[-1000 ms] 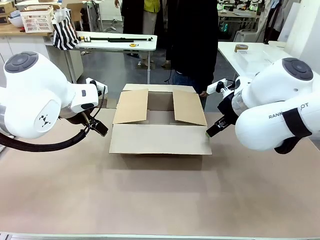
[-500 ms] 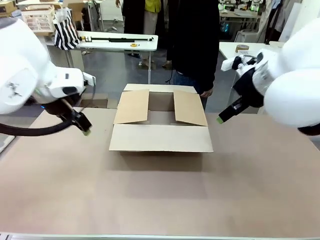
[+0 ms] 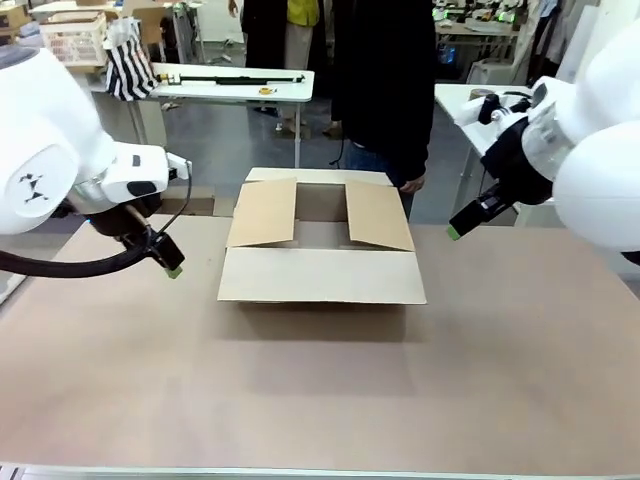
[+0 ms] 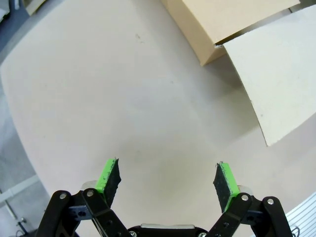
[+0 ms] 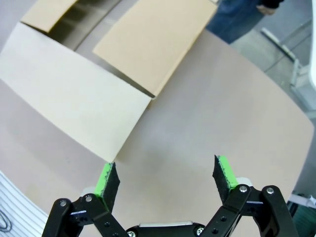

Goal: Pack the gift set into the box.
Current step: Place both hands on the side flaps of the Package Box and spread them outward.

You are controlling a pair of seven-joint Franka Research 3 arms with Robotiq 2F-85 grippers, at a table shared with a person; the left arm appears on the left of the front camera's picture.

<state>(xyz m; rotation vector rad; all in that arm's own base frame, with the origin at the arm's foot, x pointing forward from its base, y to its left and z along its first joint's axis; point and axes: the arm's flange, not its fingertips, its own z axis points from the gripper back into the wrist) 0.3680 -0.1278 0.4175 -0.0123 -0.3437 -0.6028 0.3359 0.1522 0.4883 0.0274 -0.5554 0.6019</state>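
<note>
Your box (image 3: 320,277) sat mid-table (image 3: 320,400) toward the far edge, just before the person (image 3: 385,90). It was plain brown corrugated cardboard, matte and stiff, likely light. Its near flap lay folded outward, and two side flaps leaned over the opening. I'd judge a flap's free edge your best hold. The left gripper (image 4: 168,177) hung off its left side and the right gripper (image 5: 165,177) off its right. Both had their green pads spread apart and held nothing.

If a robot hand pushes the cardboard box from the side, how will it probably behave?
The box is plain cardboard, so it is probably light and would slide on the flat table. Its flaps stand open and unsupported, so they would likely bend if pushed.
</note>
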